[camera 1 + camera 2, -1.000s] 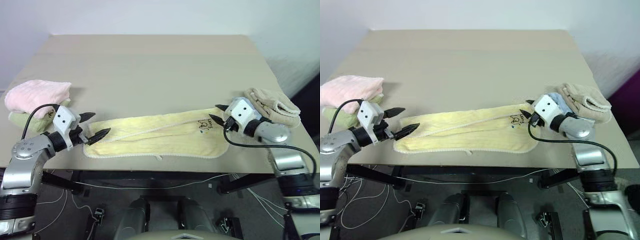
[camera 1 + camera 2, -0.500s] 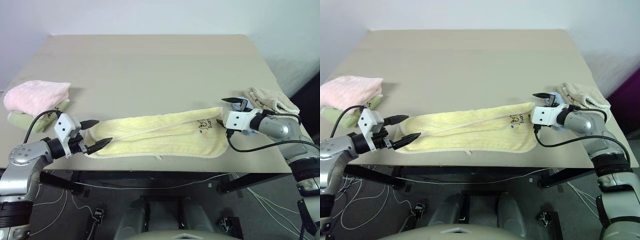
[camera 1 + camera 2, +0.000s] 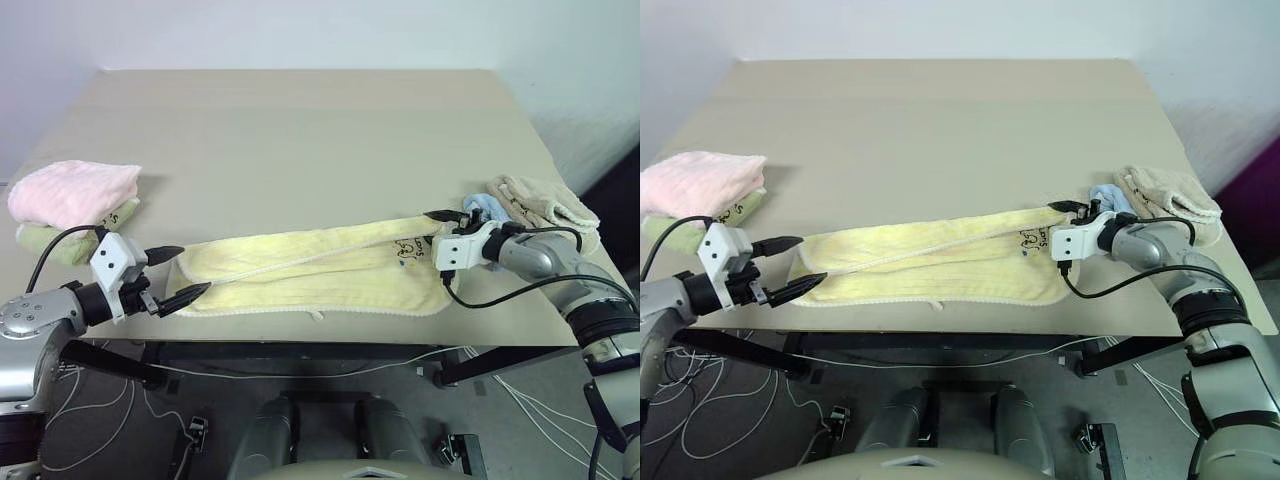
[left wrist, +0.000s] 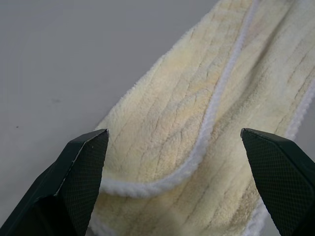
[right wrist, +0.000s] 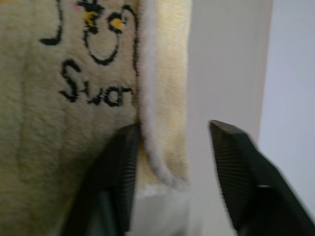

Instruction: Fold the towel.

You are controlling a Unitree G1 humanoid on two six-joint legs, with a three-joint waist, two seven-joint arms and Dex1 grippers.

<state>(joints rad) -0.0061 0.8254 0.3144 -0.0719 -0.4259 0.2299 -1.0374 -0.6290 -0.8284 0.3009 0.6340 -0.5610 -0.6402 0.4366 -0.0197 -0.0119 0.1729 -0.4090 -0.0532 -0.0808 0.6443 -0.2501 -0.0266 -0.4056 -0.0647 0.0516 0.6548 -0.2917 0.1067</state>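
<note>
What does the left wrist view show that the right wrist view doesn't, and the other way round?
Left wrist view: the left gripper, jaws wide open, straddling the plain end of the towel, whose white hem runs along a folded-over layer. Bare table lies beside it.

Right wrist view: the right gripper, its jaws apart around the towel's hemmed corner, not yet pinching it. Dark embroidered writing and a small motif sit close by.

Both: the same pale yellow terry towel lying flat on the table, each gripper at one end.
</note>
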